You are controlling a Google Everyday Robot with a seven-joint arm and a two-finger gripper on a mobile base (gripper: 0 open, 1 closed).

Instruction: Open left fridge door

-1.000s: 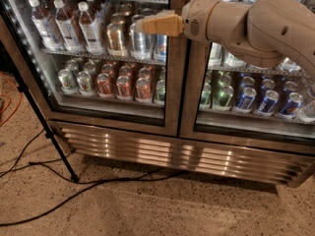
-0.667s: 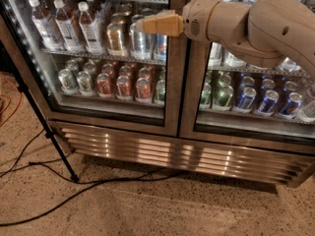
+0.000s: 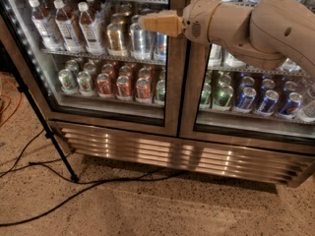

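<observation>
Claw before left fridge door — cables on floor.

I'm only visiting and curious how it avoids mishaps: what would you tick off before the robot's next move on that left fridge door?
1. Left fridge door shut and ready to pull: ok, its frame sits flush with the right door.
2. Hand at the handle: not ok, it hangs in front of the left door's glass at the upper shelf, pointing left.
3. Handle found: cannot tell, nothing stands out from the steel frame.
4. Hand touching the door: cannot tell from this view.
5. Floor free for the swing: not ok, a black stand leg and cables lie before the door.
</observation>
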